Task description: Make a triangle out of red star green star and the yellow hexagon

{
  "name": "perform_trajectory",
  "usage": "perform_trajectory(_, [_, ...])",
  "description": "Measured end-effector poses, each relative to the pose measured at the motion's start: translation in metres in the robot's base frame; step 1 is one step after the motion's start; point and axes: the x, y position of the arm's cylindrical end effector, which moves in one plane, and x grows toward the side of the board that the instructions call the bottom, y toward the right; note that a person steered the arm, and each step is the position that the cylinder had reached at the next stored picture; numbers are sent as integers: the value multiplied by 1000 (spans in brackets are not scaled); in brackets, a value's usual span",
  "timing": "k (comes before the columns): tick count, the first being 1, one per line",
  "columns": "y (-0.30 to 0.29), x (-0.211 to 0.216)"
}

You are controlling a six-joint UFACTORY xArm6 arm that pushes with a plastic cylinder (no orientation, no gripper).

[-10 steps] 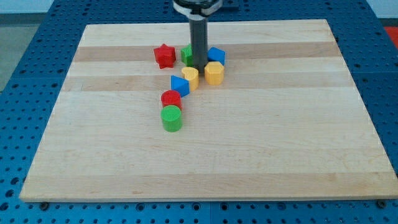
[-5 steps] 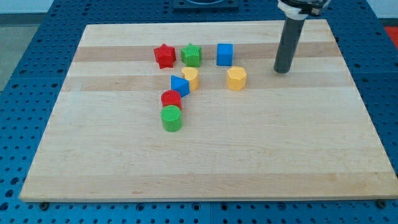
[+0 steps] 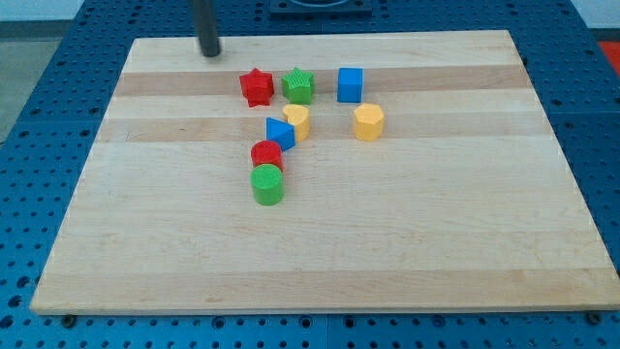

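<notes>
The red star (image 3: 256, 86) sits near the view's top, with the green star (image 3: 298, 85) just to its right, almost touching. The yellow hexagon (image 3: 368, 122) lies lower and further right, apart from both. My tip (image 3: 208, 52) is at the board's top edge, up and to the left of the red star, touching no block.
A blue cube (image 3: 351, 84) sits right of the green star. A blue block (image 3: 279, 133) and a yellow block (image 3: 297, 122) touch below the stars. A red cylinder (image 3: 266, 154) and a green cylinder (image 3: 267, 183) sit below those. The wooden board (image 3: 436, 233) lies on a blue pegboard.
My tip went from among the blocks to the right side, then across to the top left. The yellow hexagon ended up further right and the blue cube shifted slightly right.
</notes>
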Motion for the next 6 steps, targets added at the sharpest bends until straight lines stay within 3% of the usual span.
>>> perform_trajectory(1, [-6,53])
perform_trajectory(2, [24,70])
perform_trajectory(6, [124,72])
